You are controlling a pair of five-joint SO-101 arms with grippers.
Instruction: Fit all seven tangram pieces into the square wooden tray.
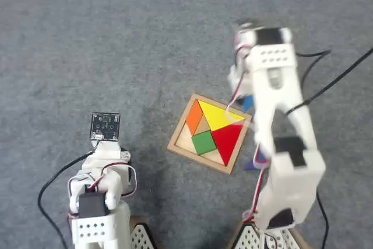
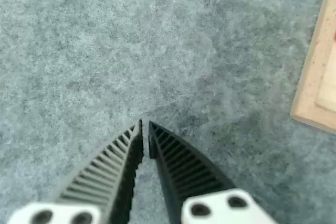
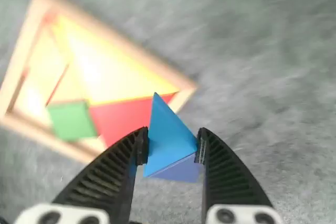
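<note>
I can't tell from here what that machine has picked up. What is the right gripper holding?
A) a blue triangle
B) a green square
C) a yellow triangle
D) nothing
A: in the right wrist view, the right gripper is shut on a blue triangle from both sides.

Light is bright, even and diffuse from above: on the grey table (image 1: 116, 56) the right arm (image 1: 280, 115) throws only a faint soft shadow, the tray (image 1: 172, 145) shows a thin dark line along its side facing the near edge, and the strip past the table's far edge is washed pale. The right arm's white shell is near blown out. The left gripper (image 2: 145, 125) drops a dim patch on the felt past its tips. By the right gripper (image 3: 171, 132) the yellow piece (image 3: 110, 72) glares pale, and the blue triangle (image 3: 165, 121) has a lit top face above a darker blue piece on the table.
</note>
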